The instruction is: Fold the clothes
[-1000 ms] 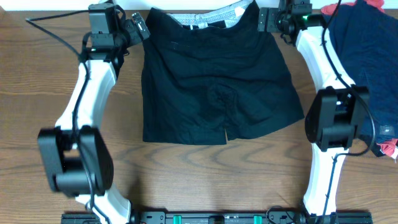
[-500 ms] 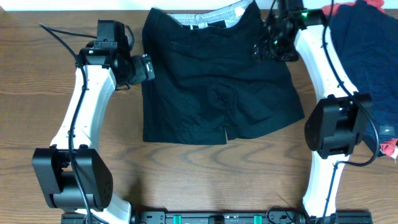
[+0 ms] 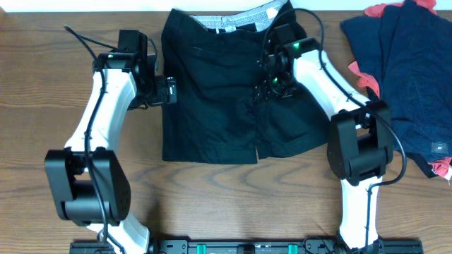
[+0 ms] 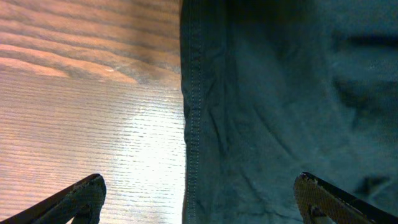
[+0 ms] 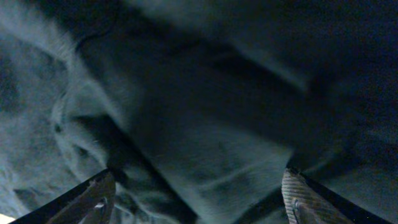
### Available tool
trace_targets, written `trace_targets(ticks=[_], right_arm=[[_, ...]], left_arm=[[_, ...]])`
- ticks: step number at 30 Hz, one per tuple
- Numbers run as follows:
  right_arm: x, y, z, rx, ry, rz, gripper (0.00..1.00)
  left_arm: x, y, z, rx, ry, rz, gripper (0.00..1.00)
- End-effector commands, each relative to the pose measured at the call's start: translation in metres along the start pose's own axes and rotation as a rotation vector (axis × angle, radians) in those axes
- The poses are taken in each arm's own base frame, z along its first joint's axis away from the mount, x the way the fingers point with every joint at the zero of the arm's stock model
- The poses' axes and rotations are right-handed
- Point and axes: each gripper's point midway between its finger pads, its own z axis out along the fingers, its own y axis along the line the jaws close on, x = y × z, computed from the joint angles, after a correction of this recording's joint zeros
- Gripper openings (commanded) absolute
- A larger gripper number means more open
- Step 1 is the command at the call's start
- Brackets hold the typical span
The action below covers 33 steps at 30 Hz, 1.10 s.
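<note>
Evidently the first fold was beginning: shorts lay flat on the worktop, left claw agape at their side seam, right claw agape over the crotch; next, both probably needed to pinch fabric

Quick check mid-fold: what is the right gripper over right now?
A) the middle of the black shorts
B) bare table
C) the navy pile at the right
A: the overhead view puts the right gripper above the middle of the black shorts, and its wrist view shows only dark fabric between the open fingers.
</note>
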Motion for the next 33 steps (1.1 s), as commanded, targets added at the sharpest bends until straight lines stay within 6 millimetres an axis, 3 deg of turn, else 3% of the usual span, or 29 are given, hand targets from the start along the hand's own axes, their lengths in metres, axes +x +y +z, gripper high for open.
trace_targets(ticks=[1,8,13,23,28,33], right_arm=[[-0.001,0.009,-0.002,-0.014,-0.012,-0.003,0.82],[0.013,-0.022,0.017,0.122,0.008,0.059,0.82],[0.029,-0.042,0.033,0.130,0.039,0.114,0.82],[0.052,-0.093,0.024,0.111,0.111,0.214,0.90],[0.030,-0.067,-0.004,-0.114,0.016,0.118,0.90],[0.010,-0.047,-0.067,-0.110,-0.130,0.033,0.94]], left_arm=[[0.002,0.001,0.005,-0.007,0.018,0.018,0.98],[-0.007,-0.002,0.002,-0.001,-0.021,0.046,0.98],[-0.028,-0.016,-0.015,0.010,-0.096,0.152,0.98],[-0.079,-0.028,-0.055,0.029,-0.282,0.166,0.98],[-0.100,-0.032,-0.053,0.035,-0.355,0.180,0.98],[-0.125,-0.035,-0.037,0.041,-0.421,0.185,0.98]])
